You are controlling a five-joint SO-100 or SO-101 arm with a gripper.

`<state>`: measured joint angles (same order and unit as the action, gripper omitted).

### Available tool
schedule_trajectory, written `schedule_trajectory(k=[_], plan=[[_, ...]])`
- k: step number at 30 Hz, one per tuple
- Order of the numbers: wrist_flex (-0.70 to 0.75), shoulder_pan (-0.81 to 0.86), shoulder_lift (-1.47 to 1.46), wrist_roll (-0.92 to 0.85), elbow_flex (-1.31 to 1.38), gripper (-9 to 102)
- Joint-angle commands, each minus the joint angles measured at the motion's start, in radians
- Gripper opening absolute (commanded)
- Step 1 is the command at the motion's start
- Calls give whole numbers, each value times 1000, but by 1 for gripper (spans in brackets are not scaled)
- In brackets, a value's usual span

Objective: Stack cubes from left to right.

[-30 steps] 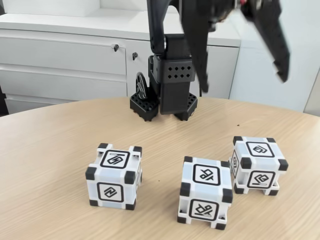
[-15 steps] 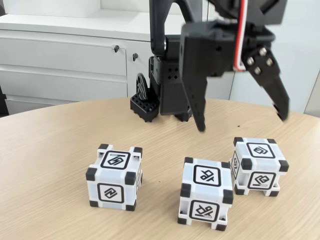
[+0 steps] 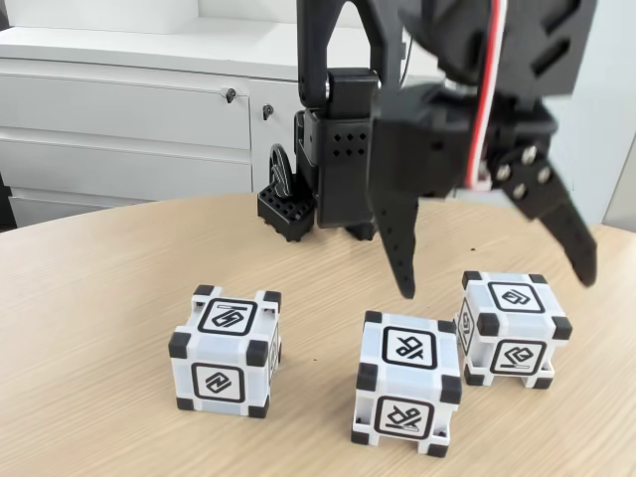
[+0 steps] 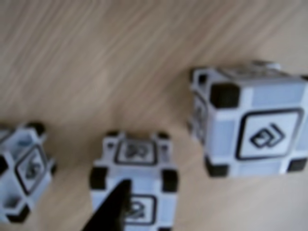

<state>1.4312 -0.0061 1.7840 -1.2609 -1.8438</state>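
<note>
We see 3 cubes standing apart on the counter [image 3: 99,288]. In the fixed view the jaws [image 3: 492,288] hang wide open and empty, straddling the air above the right cube [image 3: 512,328]; the middle cube [image 3: 407,393] lies at 8 o'clock from them and the left cube [image 3: 227,350] further at 9. Since 1 second ago the jaws have dropped lower.
</note>
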Motion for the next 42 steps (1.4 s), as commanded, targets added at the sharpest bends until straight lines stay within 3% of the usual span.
schedule_trajectory(k=[1, 12, 26, 35, 42], plan=[[-8, -34, -2, 29, 5, 41], [-15, -196, -18, 81, 5, 41], [-46, -184, -186, 104, 3, 40], [-46, -183, -202, 112, 3, 1], [-46, -181, -179, 114, 3, 0]])
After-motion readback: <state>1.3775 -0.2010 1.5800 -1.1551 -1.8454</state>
